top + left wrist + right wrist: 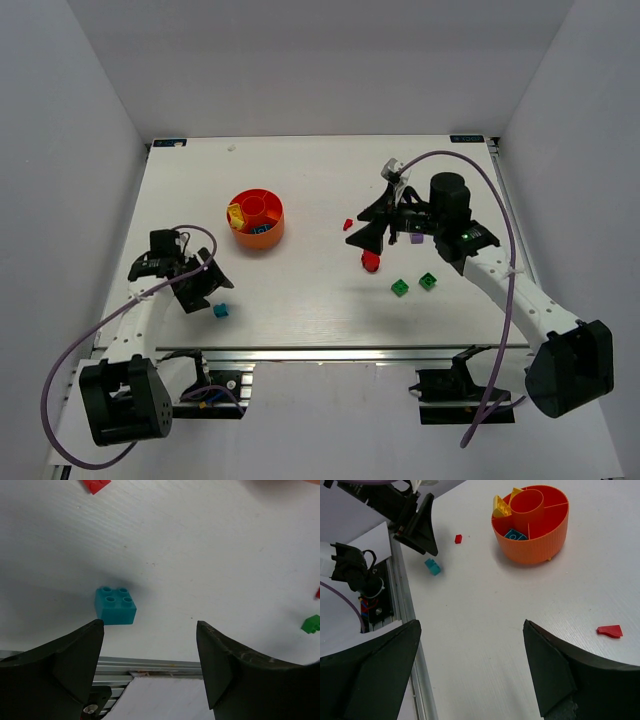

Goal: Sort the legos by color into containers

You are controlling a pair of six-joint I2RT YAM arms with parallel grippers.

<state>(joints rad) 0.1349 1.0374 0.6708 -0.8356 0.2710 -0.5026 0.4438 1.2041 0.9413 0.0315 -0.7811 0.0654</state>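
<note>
Black fingers of the left gripper fill the bottom of the left wrist view, spread wide with nothing between them. A teal-blue four-stud plastic brick lies on the white table just above the left-hand fingertip. The right gripper is likewise spread and empty. At the upper right of its view stands the round orange plastic dish, with yellow pieces and a blue brick in its wedges. In the top view a red piece and a green brick lie right of centre.

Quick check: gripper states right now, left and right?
Left gripper: open, holding nothing; teal brick lies loose just ahead of it.
Right gripper: open, holding nothing.
</note>
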